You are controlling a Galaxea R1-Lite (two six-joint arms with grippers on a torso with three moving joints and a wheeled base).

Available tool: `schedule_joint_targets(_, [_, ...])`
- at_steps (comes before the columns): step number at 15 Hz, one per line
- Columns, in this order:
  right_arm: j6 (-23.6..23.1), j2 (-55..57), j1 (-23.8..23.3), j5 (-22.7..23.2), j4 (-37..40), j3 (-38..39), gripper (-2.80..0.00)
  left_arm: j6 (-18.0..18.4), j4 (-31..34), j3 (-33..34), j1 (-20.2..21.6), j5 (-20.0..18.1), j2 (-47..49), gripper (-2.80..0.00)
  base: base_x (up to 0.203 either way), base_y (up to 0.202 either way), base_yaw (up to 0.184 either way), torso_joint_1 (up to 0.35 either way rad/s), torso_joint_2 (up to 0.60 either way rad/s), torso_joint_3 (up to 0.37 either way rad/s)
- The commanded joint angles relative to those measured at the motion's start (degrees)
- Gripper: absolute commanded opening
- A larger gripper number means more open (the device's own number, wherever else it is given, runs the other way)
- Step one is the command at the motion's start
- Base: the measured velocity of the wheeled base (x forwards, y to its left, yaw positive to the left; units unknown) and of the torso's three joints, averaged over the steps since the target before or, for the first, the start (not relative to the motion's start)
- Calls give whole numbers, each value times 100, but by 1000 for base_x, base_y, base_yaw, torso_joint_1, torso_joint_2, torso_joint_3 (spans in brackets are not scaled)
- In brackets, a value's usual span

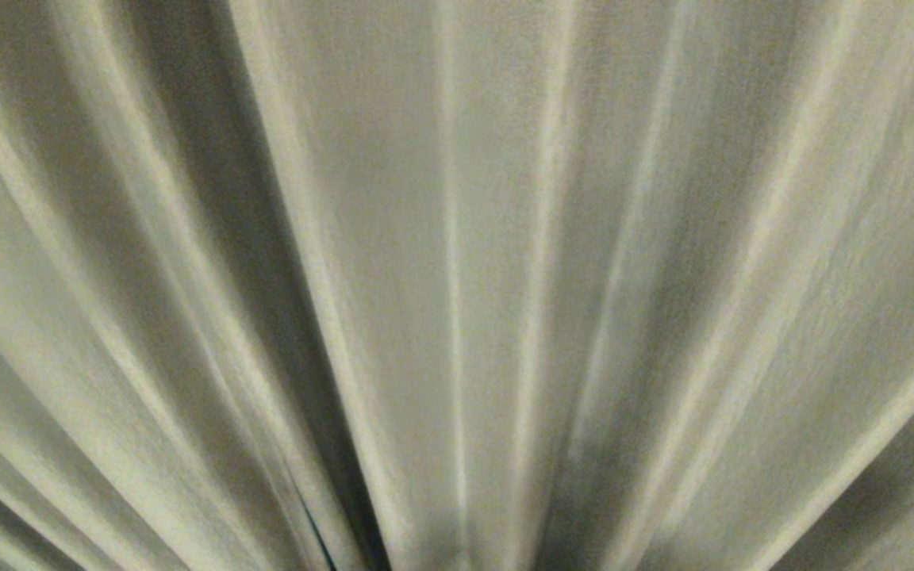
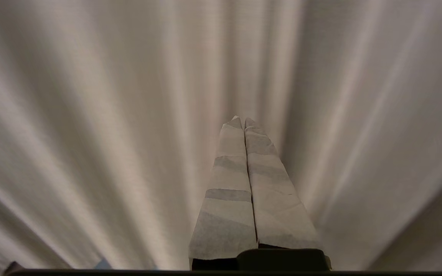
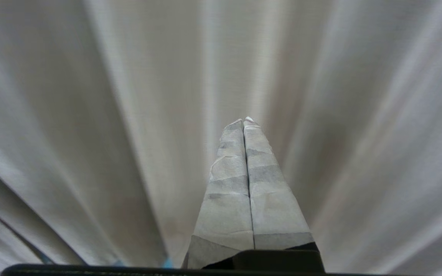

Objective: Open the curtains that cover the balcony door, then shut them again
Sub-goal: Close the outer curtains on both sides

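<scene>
The curtains (image 1: 457,238) fill the head view as long cream pleats running up and down and fanning outward toward the top, while the left gripper (image 2: 242,119) and right gripper (image 3: 244,120), fingers pressed together on nothing, point at the cloth.

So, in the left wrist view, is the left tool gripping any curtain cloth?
No, the left tool is shut on nothing, with the curtains hanging beyond it.
</scene>
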Motion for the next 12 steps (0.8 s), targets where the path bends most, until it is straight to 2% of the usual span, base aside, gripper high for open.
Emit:
schedule_joint_targets(1, [-5, 0, -1, 2, 2, -1, -280, 0, -2, -1, -1, 2, -2, -280, 0, 190, 2, -3, 2, 2])
schedule_joint_targets(12, [-5, 0, 2, 2, 2, -2, -280, -9, -11, 3, -1, 2, -2, -280, 0, 192, 1, 1, 1, 3])
